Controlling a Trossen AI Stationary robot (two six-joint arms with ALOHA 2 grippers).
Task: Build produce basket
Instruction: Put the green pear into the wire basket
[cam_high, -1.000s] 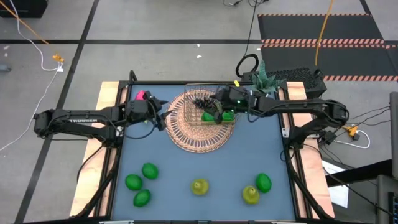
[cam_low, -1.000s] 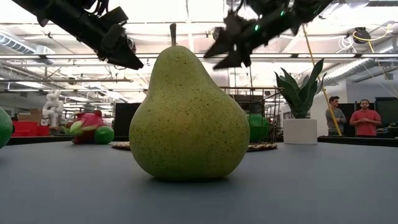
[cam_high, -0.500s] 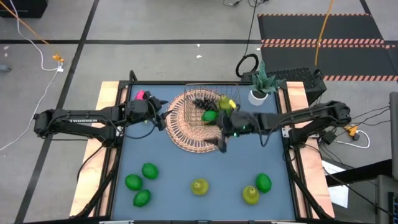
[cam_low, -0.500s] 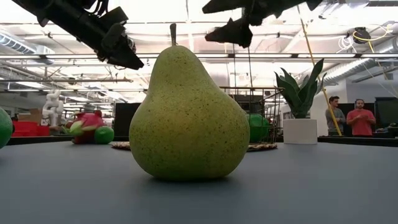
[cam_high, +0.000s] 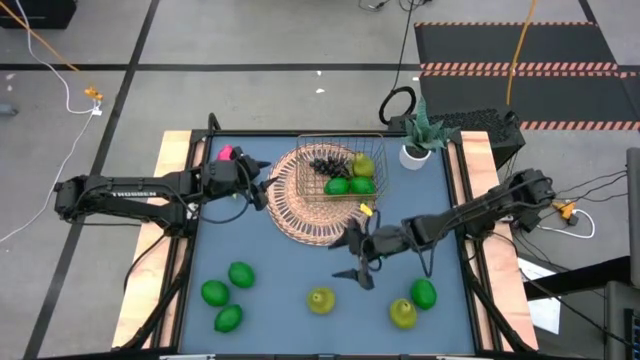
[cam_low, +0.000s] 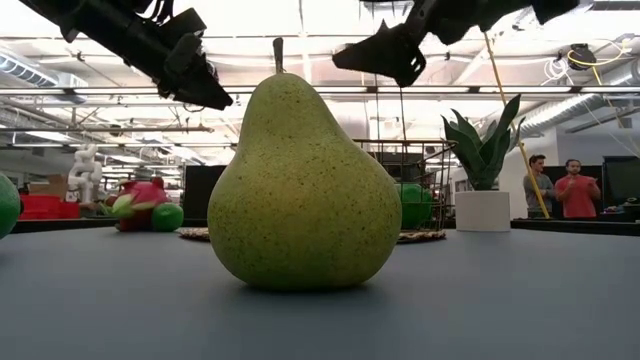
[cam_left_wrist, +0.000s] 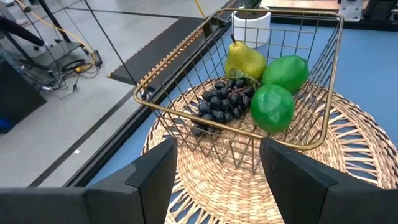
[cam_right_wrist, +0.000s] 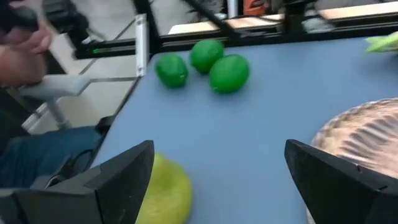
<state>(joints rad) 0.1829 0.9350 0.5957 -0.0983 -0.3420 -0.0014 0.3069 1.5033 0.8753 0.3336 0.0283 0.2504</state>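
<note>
The copper wire basket (cam_high: 340, 168) stands on a round woven mat (cam_high: 318, 215) and holds a dark grape bunch (cam_left_wrist: 221, 102), a pear (cam_left_wrist: 244, 59) and two limes (cam_left_wrist: 272, 107). My left gripper (cam_high: 262, 185) hovers open just left of the mat; the left wrist view (cam_left_wrist: 217, 180) looks into the basket. The pink dragon fruit (cam_high: 228, 153) lies on the table behind it. My right gripper (cam_high: 358, 256) hangs open above the table, near of the mat. Three limes (cam_high: 228, 295), a fourth lime (cam_high: 424, 293) and two pears (cam_high: 320, 300) (cam_high: 402, 313) sit along the near edge.
A potted plant (cam_high: 415, 140) in a white pot stands at the far right corner, right of the basket. In the low view one pear (cam_low: 305, 190) fills the foreground. People (cam_low: 560, 185) stand in the room beyond the table. Bare blue table (cam_high: 290, 260) lies between the mat and the near fruit.
My right gripper has drawn back from the basket, across the mat's near rim, toward the table's near edge. A lime that was at the gripper stays in the basket beside the other lime. The left arm has kept still.
</note>
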